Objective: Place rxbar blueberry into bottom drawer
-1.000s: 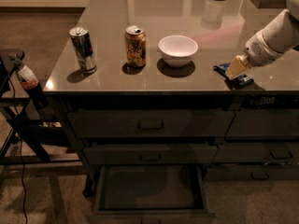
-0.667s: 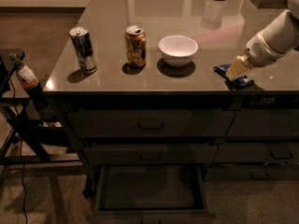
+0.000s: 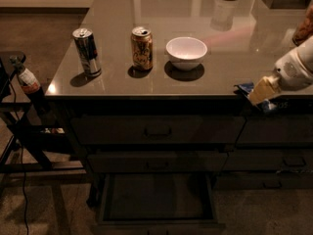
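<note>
Camera view is showing the gripper (image 3: 260,90), closed on the small flat dark-blue rxbar blueberry wrapper (image 3: 268,105), carrying it off the glossy grey surface (image 3: 117,84) past the front edge near the right corner, ready for lowering toward the open dark bottom drawer (image 3: 156,199).

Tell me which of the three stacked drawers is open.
The bottom drawer, pulled out, its dark inside showing. The top drawer and middle drawer are shut. The tool is at the counter's right front edge, by the bar.
</note>
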### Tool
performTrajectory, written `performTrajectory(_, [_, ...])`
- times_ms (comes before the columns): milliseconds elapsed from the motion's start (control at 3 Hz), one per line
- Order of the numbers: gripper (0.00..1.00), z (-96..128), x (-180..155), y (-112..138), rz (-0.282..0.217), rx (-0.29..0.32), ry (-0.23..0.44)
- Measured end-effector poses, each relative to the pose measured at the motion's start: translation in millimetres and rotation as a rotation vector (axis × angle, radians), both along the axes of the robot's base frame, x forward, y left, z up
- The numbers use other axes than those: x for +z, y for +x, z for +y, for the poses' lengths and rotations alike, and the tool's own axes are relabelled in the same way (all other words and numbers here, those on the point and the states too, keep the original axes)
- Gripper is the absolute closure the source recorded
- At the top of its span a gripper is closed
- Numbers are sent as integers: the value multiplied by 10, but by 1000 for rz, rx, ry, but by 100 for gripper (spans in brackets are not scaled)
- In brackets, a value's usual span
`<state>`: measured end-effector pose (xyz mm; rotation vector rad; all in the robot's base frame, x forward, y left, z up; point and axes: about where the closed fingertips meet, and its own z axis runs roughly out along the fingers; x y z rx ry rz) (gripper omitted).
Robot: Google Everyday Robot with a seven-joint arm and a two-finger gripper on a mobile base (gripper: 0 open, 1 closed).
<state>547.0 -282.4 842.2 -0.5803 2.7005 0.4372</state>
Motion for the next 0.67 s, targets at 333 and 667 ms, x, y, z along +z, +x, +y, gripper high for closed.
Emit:
performTrajectory(333, [100, -45, -36, -344, 41, 9, 19])
performTrajectory(667, [100, -57, -48, -386, 48, 9, 21])
